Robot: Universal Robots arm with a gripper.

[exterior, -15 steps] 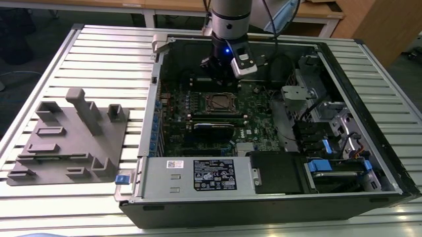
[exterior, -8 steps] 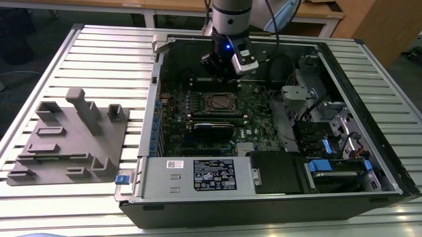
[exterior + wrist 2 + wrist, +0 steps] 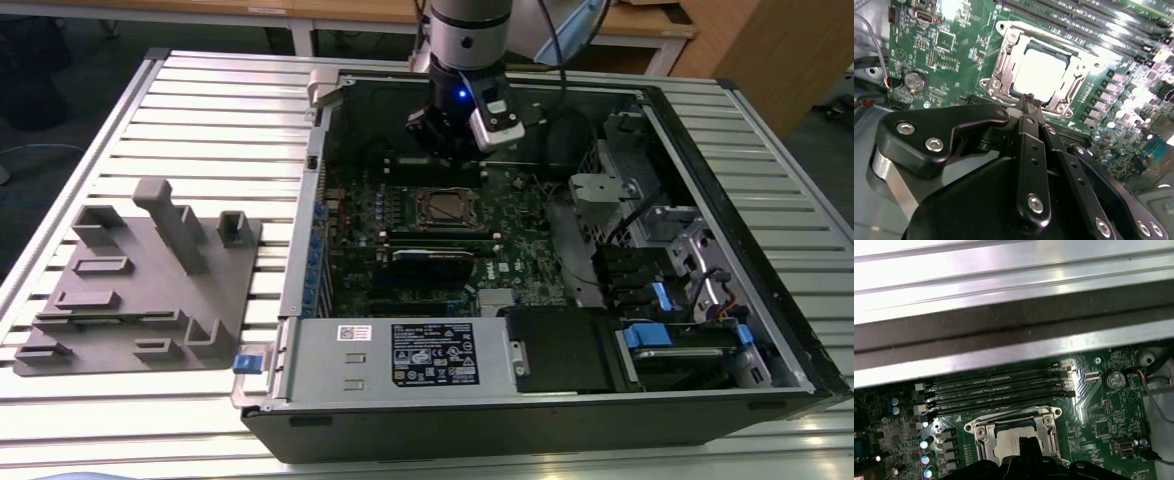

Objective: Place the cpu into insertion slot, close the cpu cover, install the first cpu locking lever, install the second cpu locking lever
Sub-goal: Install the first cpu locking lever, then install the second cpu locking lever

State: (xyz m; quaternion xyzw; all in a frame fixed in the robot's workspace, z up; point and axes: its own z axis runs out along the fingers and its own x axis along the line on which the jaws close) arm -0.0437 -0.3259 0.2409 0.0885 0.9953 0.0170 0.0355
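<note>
Exterior view first: gripper hangs inside the open pc case, over the far part of the green motherboard, just beyond the insertion slot. Slot sits roughly mid-board. Grey fixture tray is well off to this view's left on the slatted table. Can't judge the fingers from here.

Second wrist view: fingers look pressed together w/ nothing between them, tips right at the near edge of the socket. The cpu already lies in the slot, pale metal top showing thru the window of the cpu cover, which looks flat down over it.

First wrist view: same socket, cover frame lying flat, memory slots beyond it, chassis wall further on.

So imo steps 1 and 2 are done and we're at the first locking lever. Can't tell if either lever is latched tbh. Next move needs a fine tip placement on a thin lever.
</note>
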